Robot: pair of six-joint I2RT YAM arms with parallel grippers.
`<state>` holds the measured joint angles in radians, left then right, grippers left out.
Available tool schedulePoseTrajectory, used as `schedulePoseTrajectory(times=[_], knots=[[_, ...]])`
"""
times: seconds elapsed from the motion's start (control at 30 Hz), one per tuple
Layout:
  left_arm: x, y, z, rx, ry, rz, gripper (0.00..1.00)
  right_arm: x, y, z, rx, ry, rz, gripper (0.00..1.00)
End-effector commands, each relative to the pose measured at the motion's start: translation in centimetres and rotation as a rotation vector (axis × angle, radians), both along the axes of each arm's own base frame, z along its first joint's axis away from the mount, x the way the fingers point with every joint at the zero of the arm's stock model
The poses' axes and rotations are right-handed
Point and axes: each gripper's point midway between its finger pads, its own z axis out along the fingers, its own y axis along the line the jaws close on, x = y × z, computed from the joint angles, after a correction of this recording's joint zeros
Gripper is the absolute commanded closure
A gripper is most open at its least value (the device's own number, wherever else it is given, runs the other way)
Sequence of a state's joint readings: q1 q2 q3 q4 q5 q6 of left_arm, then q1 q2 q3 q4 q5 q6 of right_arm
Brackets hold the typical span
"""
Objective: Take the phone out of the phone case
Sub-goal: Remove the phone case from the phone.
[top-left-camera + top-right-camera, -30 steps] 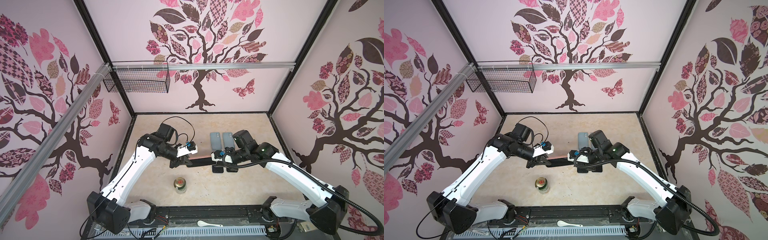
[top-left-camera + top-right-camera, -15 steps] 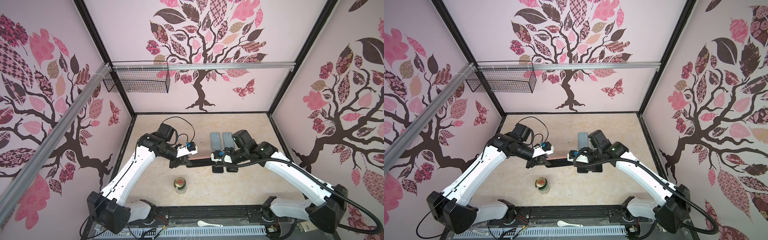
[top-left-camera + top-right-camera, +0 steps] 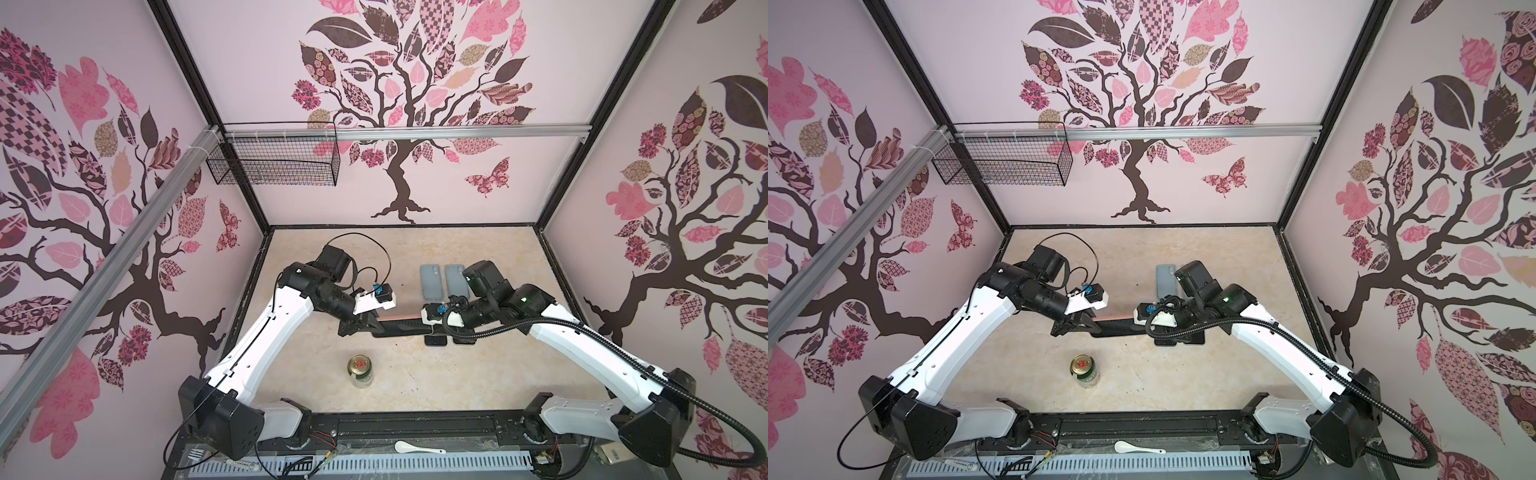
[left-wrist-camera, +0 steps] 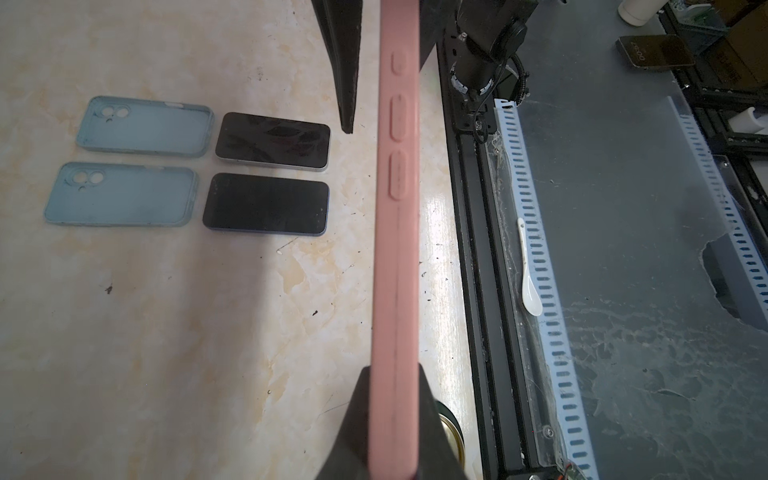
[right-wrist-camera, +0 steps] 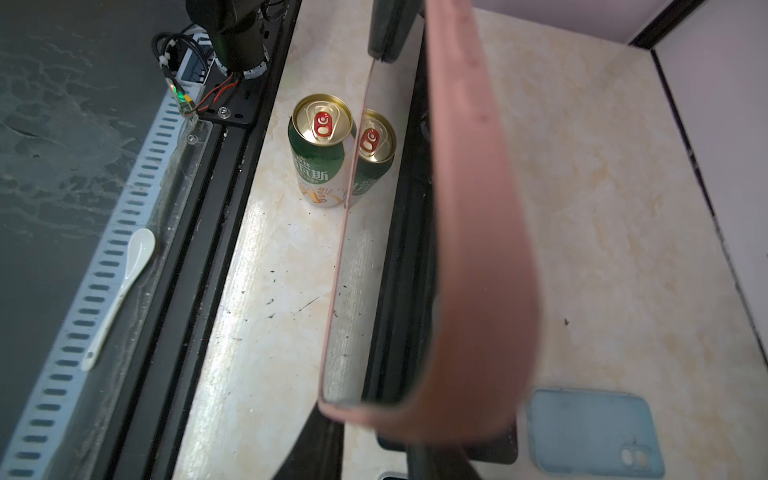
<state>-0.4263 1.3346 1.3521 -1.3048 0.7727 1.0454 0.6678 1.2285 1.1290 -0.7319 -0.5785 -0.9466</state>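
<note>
In the left claw [image 4: 391, 372] sits the phone case [image 4: 397, 216], edgewise.

This was a robot test cell in a lab, not a lived-in room. The marble-look counter [image 3: 415, 257] sat boxed in by walls [image 3: 478, 54] printed with a tree pattern and framed by black posts [image 3: 193, 83]. Above the counter's far edge ran an aluminium rail [image 3: 457, 131] with a wire basket [image 3: 274, 168] on it. Along the counter's near edge lay a black mounting track [image 3: 415, 426] carrying the white left arm [image 3: 270, 336] and right arm [image 3: 582, 347]. Just beyond the track were a slotted cable duct [image 3: 374, 460] and exposed wiring [image 5: 216, 89].
</note>
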Motion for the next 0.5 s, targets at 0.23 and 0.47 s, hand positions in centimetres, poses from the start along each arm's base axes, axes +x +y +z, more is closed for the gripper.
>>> schedulePoseTrajectory(times=[0.23,0.47], knots=[[0.63,-1.0,2.12,-0.076,-0.067,-0.008,1.0,-1.57,1.03,1.94,0.073,0.02,0.073,0.65],[0.71,-0.97,2.1,-0.073,-0.07,-0.004,1.0,-1.71,0.93,1.82,0.066,0.028,0.074,0.77]])
